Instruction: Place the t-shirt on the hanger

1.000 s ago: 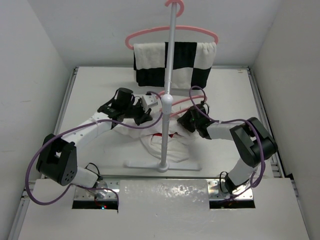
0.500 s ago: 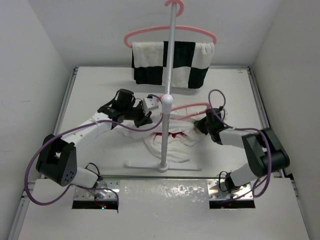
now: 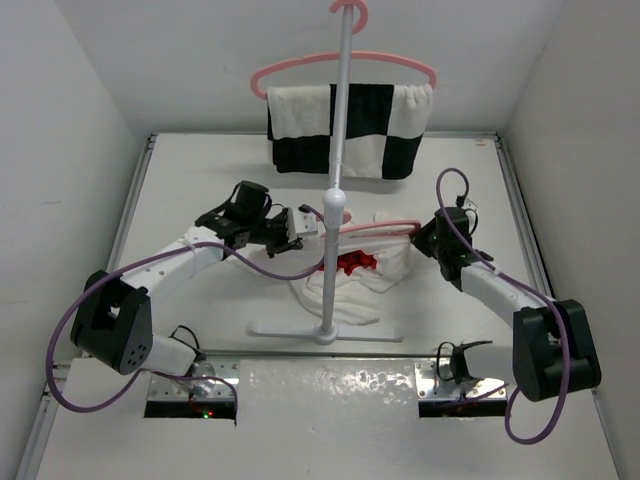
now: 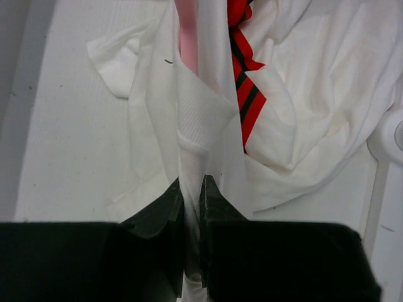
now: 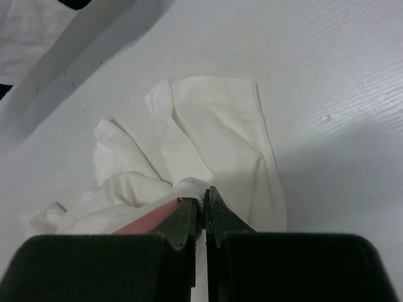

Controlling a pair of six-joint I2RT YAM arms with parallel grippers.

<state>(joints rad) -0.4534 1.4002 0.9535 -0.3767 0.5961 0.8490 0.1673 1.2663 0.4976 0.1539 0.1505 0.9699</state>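
Note:
The white t-shirt (image 3: 345, 297) lies crumpled by the stand, its red print showing. The thin pink hanger (image 3: 375, 227) runs level through it between my two grippers. My left gripper (image 3: 300, 222) is shut on a ribbed fold of the t-shirt (image 4: 302, 113), with the hanger (image 4: 187, 38) rising under the cloth just beyond my left gripper (image 4: 192, 185). My right gripper (image 3: 426, 236) is shut on a bunched edge of the t-shirt (image 5: 214, 126). The hanger (image 5: 145, 221) end lies against the left finger of my right gripper (image 5: 204, 198).
A silver pole (image 3: 337, 150) on a flat white base (image 3: 320, 330) stands mid-table, right in front of the shirt. From its top hangs a second pink hanger (image 3: 300, 68) with a black-and-white checkered cloth (image 3: 350, 125). White walls close in both sides.
My right gripper closed on the shirt's edge and swung out to the right, stretching the cloth along the hanger and baring more red print. The left gripper barely moved.

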